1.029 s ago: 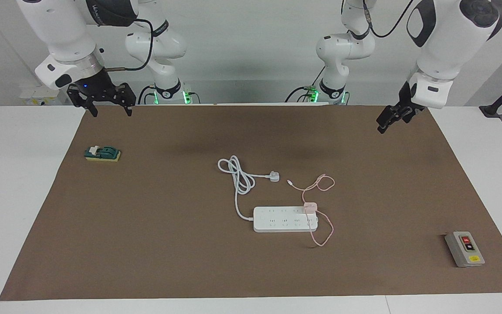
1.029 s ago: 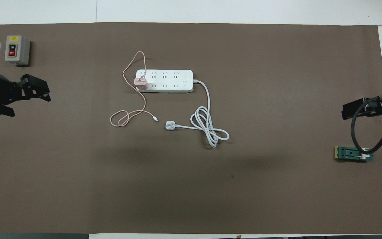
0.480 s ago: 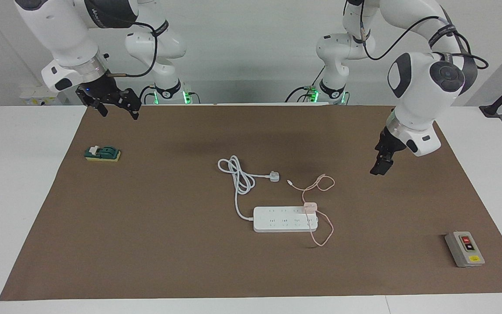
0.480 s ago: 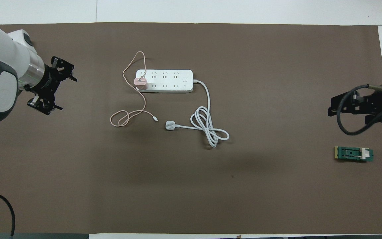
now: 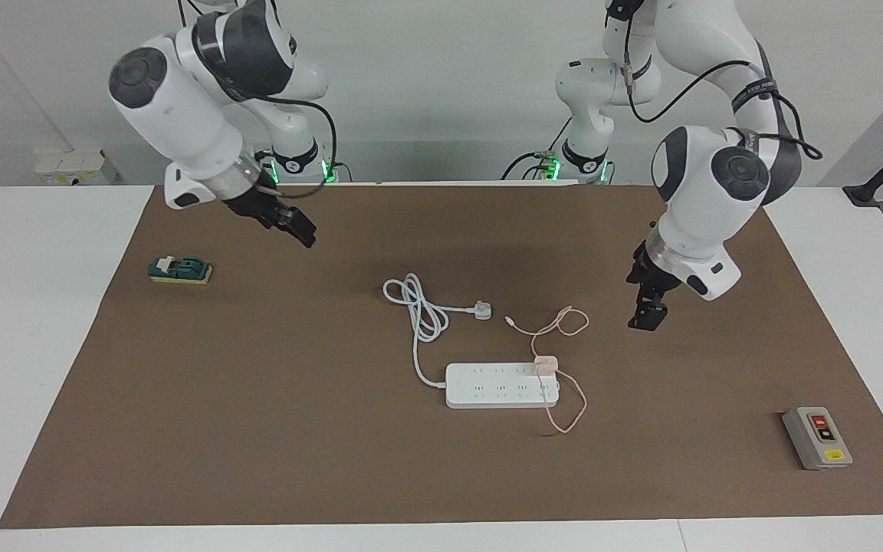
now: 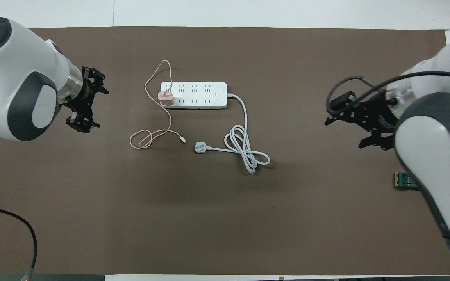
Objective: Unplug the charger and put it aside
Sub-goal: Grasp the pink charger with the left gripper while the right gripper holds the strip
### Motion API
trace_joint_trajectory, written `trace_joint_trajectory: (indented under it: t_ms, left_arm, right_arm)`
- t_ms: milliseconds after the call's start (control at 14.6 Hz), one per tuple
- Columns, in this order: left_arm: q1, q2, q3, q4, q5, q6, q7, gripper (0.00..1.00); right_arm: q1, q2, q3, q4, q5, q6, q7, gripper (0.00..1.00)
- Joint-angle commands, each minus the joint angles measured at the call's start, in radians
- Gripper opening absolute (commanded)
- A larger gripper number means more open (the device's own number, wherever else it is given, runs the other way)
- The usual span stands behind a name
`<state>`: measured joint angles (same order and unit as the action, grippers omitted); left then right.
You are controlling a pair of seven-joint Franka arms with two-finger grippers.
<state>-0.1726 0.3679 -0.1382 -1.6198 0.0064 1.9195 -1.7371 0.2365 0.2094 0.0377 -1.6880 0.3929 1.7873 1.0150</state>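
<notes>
Beside the open left tool (image 6: 92, 99), toward the right arm, the charger (image 6: 166, 98) sits plugged into the power strip (image 6: 199, 95). Right tool (image 6: 346, 128) open, over bare worktop (image 6: 225, 218).

A white power strip (image 5: 502, 385) is laid mid-surface on a brown mat (image 5: 257, 429), its coiled white cord (image 5: 420, 310) and plug (image 5: 482, 310) nearer the robots, while a grey switch box (image 5: 817, 438) and a green block (image 5: 180, 270) are set at the surface's two ends.
</notes>
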Motion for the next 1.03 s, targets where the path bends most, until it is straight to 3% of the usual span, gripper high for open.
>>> trace_joint_trajectory:
  t_ms: [0, 343, 549, 754, 960]
  left_arm:
    - [-0.039, 0.101, 0.016, 0.106, 0.006, 0.038, -0.093, 1.00]
    - [-0.090, 0.155, 0.025, 0.093, 0.009, 0.133, -0.130, 1.00]
    - [-0.096, 0.170, 0.026, 0.089, 0.009, 0.211, -0.182, 1.00]
    - [-0.114, 0.169, 0.026, 0.061, 0.010, 0.268, -0.203, 1.00]
    - [-0.119, 0.169, 0.026, 0.058, 0.015, 0.274, -0.205, 1.00]
  right_arm:
    - [0.061, 0.095, -0.004, 0.017, 0.113, 0.091, 0.149, 1.00]
    - [0.168, 0.315, -0.004, 0.131, 0.277, 0.340, 0.286, 1.00]
    - [0.170, 0.416, -0.004, 0.212, 0.349, 0.362, 0.301, 1.00]
    - [0.168, 0.592, -0.009, 0.429, 0.348, 0.359, 0.377, 1.00]
    - [0.155, 0.665, -0.010, 0.527, 0.348, 0.346, 0.401, 1.00]
